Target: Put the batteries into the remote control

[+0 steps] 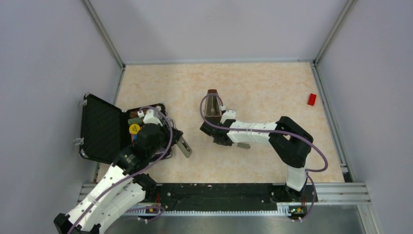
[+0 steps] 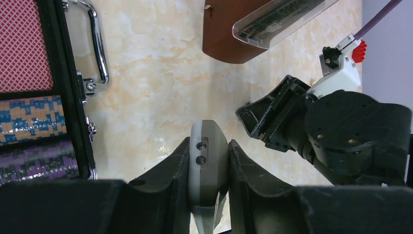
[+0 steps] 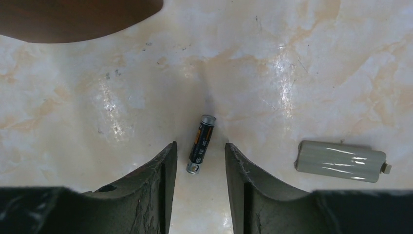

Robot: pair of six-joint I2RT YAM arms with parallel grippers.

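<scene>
Top view: the remote control (image 1: 184,146) is seen clamped in the left jaws just right of an open black case (image 1: 100,129), and the right jaws are lowered to the worktop (image 1: 263,83) just in front of the brown metronome (image 1: 212,105). Left wrist view: the remote control (image 2: 208,161) is pinched, grey side up, between the closed-in left jaws. Right wrist view: the right jaws are spread fairly wide and hold nothing; one battery (image 3: 201,144) is found lying on the worktop between their tips, touching neither, with a grey cover piece (image 3: 341,161) apart to its right.
</scene>
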